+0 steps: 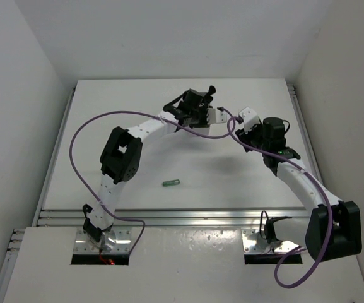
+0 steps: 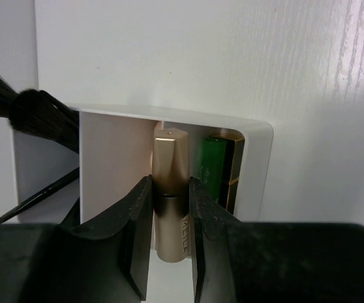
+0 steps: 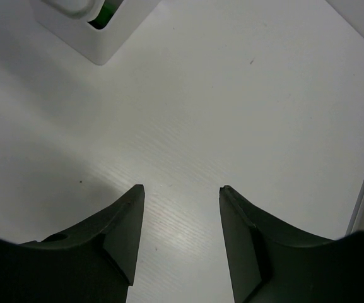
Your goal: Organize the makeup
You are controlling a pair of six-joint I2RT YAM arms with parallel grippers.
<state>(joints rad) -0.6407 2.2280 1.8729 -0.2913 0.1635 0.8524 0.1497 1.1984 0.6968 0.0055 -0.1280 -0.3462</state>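
My left gripper (image 2: 171, 182) is shut on a tan-gold tube (image 2: 169, 158), holding it upright at the open middle of the white box (image 2: 257, 136). Inside the box, right of the tube, stand a green tube (image 2: 212, 161) and a black-gold lipstick (image 2: 234, 170). A fluffy black brush (image 2: 40, 113) and a slim black stick (image 2: 43, 196) lean in the box's left part. In the top view the left gripper (image 1: 200, 107) hovers over the box (image 1: 221, 116) at the far middle. A second green tube (image 1: 171, 183) lies alone on the table. My right gripper (image 3: 182, 189) is open over bare table.
In the top view the right gripper (image 1: 242, 125) sits just right of the box. A corner of the box (image 3: 99, 41) shows at the upper left of the right wrist view. Purple cables loop over both arms. A metal rail runs along the table's near edge (image 1: 169, 218).
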